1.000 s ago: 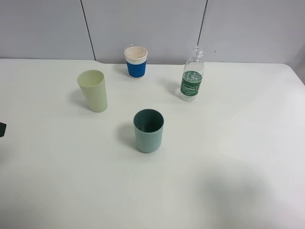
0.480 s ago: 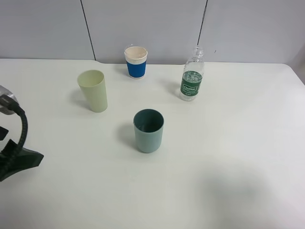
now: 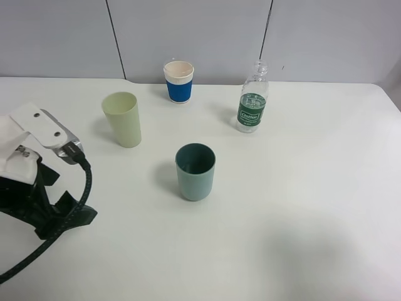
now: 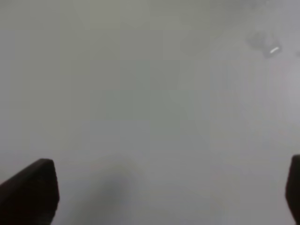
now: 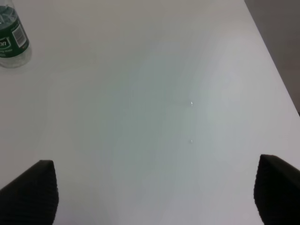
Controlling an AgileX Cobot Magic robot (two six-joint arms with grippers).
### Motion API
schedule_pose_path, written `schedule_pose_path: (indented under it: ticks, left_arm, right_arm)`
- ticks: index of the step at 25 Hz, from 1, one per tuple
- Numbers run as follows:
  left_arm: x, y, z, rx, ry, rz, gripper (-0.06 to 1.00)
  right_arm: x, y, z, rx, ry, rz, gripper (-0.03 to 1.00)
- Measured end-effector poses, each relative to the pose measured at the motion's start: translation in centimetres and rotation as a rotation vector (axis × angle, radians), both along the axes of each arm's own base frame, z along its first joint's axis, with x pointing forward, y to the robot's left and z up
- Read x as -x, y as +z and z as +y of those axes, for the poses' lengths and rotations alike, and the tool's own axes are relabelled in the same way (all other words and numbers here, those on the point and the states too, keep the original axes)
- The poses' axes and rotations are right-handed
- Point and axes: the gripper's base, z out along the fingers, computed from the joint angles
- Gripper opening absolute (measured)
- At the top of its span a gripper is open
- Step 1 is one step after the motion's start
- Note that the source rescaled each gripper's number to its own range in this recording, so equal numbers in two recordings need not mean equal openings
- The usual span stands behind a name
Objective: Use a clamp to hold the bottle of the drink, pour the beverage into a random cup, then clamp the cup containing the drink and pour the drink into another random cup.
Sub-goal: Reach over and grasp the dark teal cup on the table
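High camera first. White worktop (image 3: 301, 207) carrying four upright things. At the back right, the clear bottle (image 3: 252, 103) with a green label, standing alone. At the back near the middle, a paper cup (image 3: 179, 82) with a blue sleeve, well apart from the bottle. Further left and nearer the front, a pale green cup (image 3: 123, 120). Close to the middle of the worktop, a teal cup (image 3: 195, 172), apart from everything else, mouth up, inside too dark to judge. At the left edge, the left gripper (image 3: 66, 197): black fingers below a white wrist housing (image 3: 39, 123), with a dark cable (image 3: 84, 182) curling past. Placed over bare worktop, well apart from the pale green cup and touching none of the four things. Jaw spread hard to read from this angle.

Left wrist camera next. Dark fingertips (image 4: 28, 194) at opposite edges of the view, spread wide and released, gripping nothing. Between them only bare, blurred worktop and a soft shadow.

Right wrist camera last. Right gripper (image 5: 152, 192) also released, fingertips (image 5: 28, 192) far apart, nothing clasped, plain worktop between. Lower part of the bottle with its green label in one corner, well apart from the fingertips. Edge of the worktop visible on the far side from the bottle, darker grey beyond it.
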Motion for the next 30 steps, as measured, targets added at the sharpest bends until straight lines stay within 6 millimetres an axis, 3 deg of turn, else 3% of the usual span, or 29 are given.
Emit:
schedule_pose_path:
  ticks: [11,30]
  left_arm:
    - [-0.4,-3.3,-3.0,0.056,-0.046,-0.142,0.96]
    - [-1.2,-6.5,-3.1,0.011,-0.049,-0.229,0.96]
  right_arm:
    - [0.0,0.0,0.0,0.000,0.000,0.000,0.66]
    - [0.0,0.0,0.0,0.000,0.000,0.000,0.66]
